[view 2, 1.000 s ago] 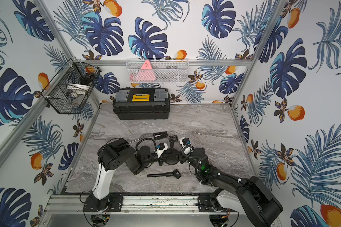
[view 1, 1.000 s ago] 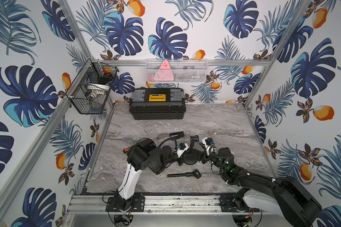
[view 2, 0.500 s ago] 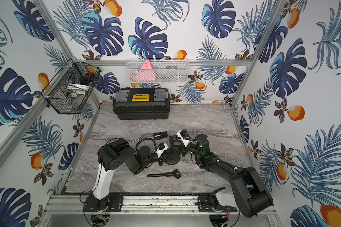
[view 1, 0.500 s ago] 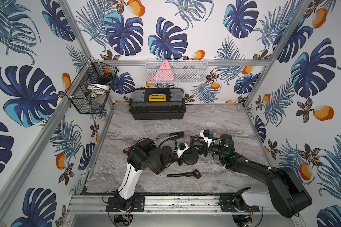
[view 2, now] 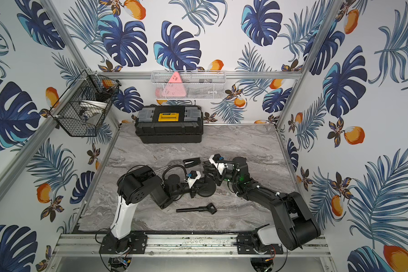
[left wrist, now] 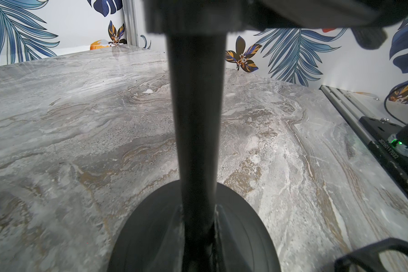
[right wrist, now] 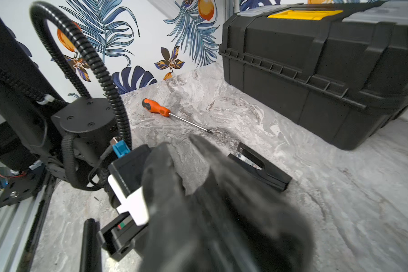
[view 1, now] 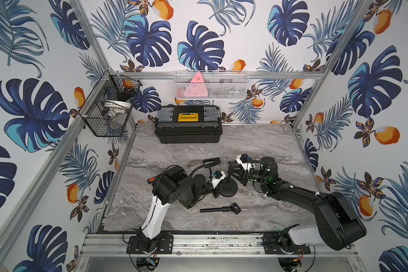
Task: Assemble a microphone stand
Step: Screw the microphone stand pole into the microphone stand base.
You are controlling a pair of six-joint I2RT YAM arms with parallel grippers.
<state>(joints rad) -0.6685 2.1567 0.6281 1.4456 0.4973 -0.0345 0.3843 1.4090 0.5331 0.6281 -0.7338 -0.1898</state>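
Note:
The stand's round black base (view 1: 230, 188) (view 2: 206, 188) sits flat on the marble table. In the left wrist view a black pole (left wrist: 196, 117) rises from the base (left wrist: 240, 230). My left gripper (view 1: 219, 188) (view 2: 194, 188) (left wrist: 198, 226) is shut on that pole just above the base. Behind and to the right of the base, my right gripper (view 1: 232, 168) (view 2: 209, 168) (right wrist: 178, 144) is blurred and shut on the top part of the stand's pole. A black clip (view 1: 211, 161) (right wrist: 262, 169) lies behind the base. A black rod with a knob (view 1: 219, 209) (view 2: 197, 209) lies in front.
A black toolbox (view 1: 188, 127) (right wrist: 316, 58) stands at the back. An orange-handled screwdriver (right wrist: 159, 108) lies at the left, mostly hidden under my left arm in both top views. A wire basket (view 1: 108, 113) and a white mesh tray (view 1: 210, 84) hang on the walls.
My right gripper has moved a little toward the rear left and has shut. The left gripper and the base have stayed where they were.

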